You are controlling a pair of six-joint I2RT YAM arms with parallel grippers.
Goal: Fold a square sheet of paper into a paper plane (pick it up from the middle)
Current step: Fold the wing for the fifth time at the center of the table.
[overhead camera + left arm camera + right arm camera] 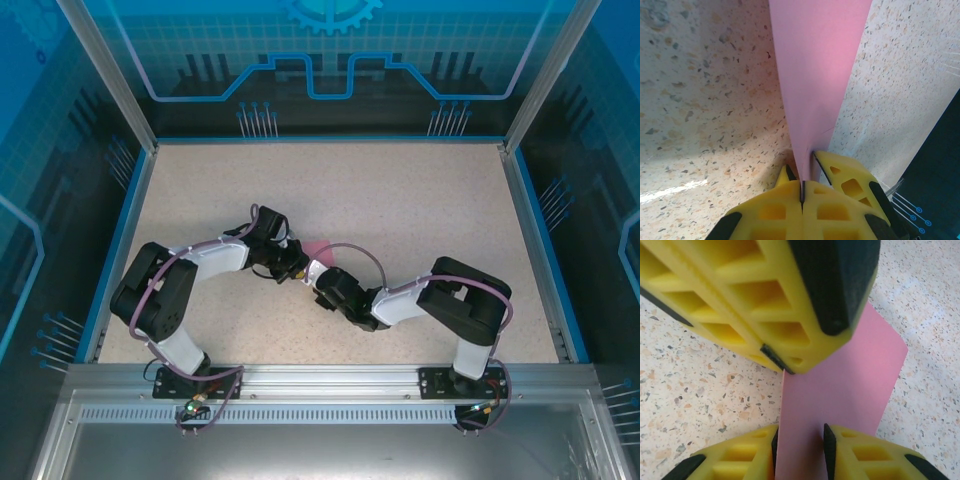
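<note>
Top external view: the two arms meet near the middle of the speckled surface [400,190]. The left gripper [297,268] and the right gripper [322,282] are just beside each other, the right one on the near-right side of the left. Of the pink sheet [318,249], only a small patch shows, on the far-right side of the left gripper.

The left wrist view gives what that one hides. The left gripper [802,186] has its jaws together, clamped on a narrow end of the pink sheet [815,75]. From there the sheet runs straight away from the jaws and widens to the top of the frame.

In the right wrist view the left gripper [783,364] comes down onto the pink sheet [840,380] from above. The right gripper [800,442] has its jaws apart, one on each side of the sheet's near end. I cannot tell whether its pads touch the paper. Here the sheet's long axis slants away to the upper right and ends in a square corner.

But for the right gripper and the sheet, bare surface lies all round the left gripper, and the blue rim [128,215] is well apart from it.
</note>
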